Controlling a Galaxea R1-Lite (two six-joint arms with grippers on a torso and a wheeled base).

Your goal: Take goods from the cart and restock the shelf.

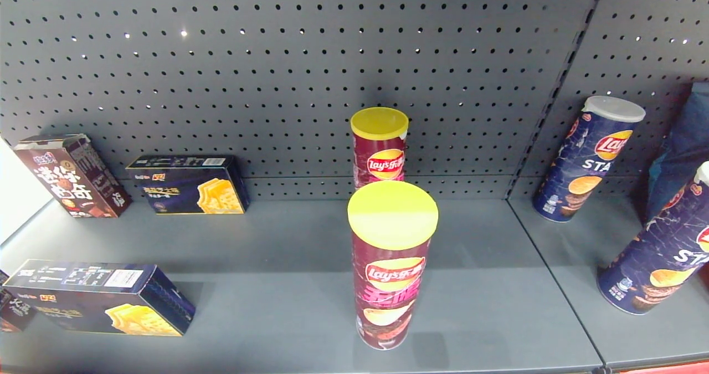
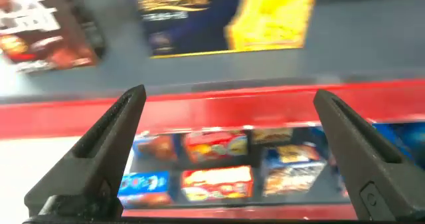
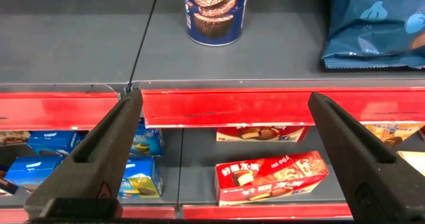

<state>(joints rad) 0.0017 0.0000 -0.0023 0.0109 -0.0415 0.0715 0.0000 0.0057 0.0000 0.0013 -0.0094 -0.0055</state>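
Head view, upright chip can (image 1: 391,274), left end effector (image 2: 229,93) spread, right end effector (image 3: 224,96) spread

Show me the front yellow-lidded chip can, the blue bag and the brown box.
Front chip can (image 1: 392,285): head view, its printed side.
Blue bag (image 3: 375,21): right wrist view, its front face.
Brown box (image 1: 73,179): head view, its front face.

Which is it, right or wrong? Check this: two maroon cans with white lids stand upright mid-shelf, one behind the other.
Wrong: the lids are yellow, per the head view. The front can and back can, maroon, yellow-lidded, stand upright at the middle of the shelf, one behind the other.
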